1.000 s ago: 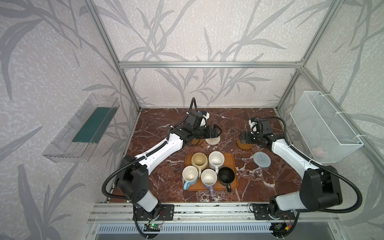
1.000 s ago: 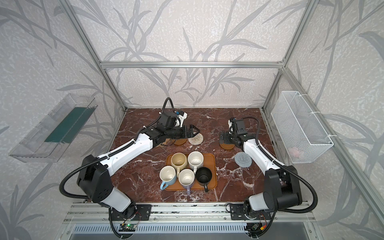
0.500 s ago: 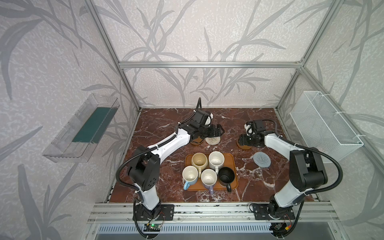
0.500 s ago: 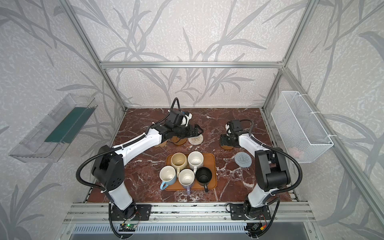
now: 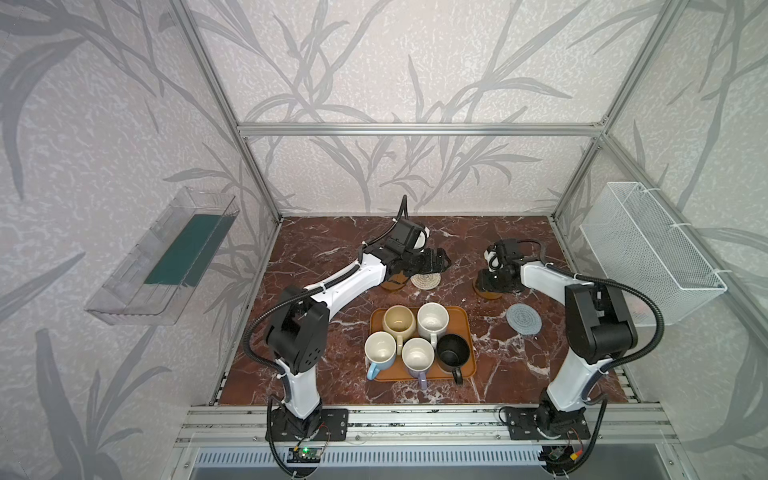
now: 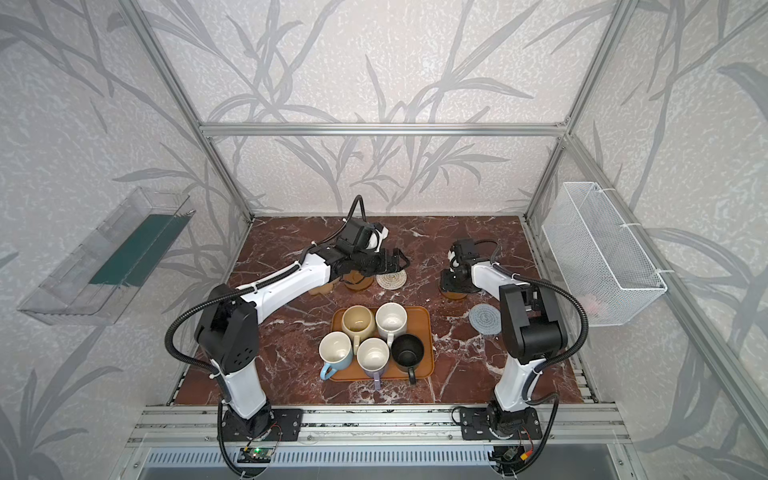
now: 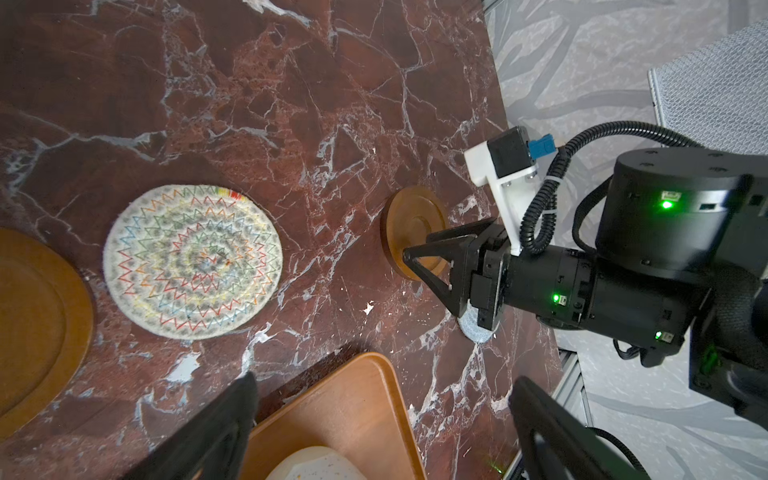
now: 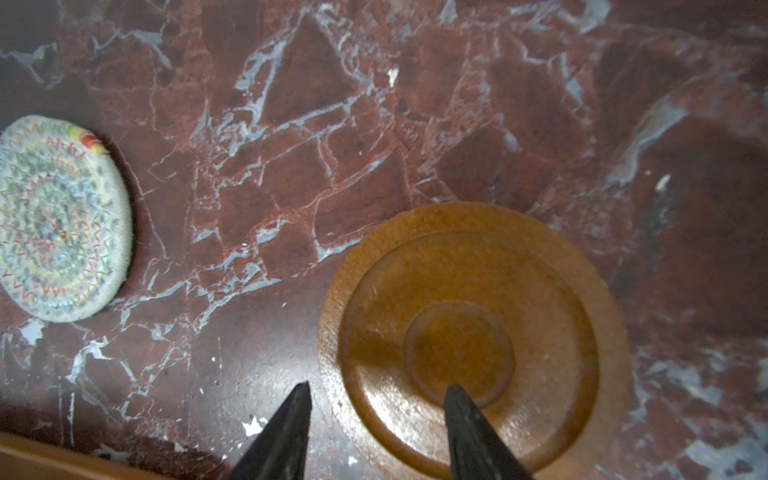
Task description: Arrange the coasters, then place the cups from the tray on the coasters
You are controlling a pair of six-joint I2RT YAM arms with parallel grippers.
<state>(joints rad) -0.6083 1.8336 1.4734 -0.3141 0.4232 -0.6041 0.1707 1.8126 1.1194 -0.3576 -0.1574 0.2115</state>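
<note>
Top views: five cups crowd the tray mid-tabletop. A rope coaster and a grey-blue coaster lie on the marble near it, well apart. The left hand hovers above the rope one, and the right hand is down on a wooden coaster.

Left wrist view: the left hand's fingers are spread wide, holding nothing.

Right wrist view: the right hand's jaws stand half-closed astride the wooden coaster's raised rim, one fingertip in the dish and one outside. Whether they pinch it I cannot tell. Stiff, light and thin on slick marble, it will likely skid, so that rim is the sensible hold.
</note>
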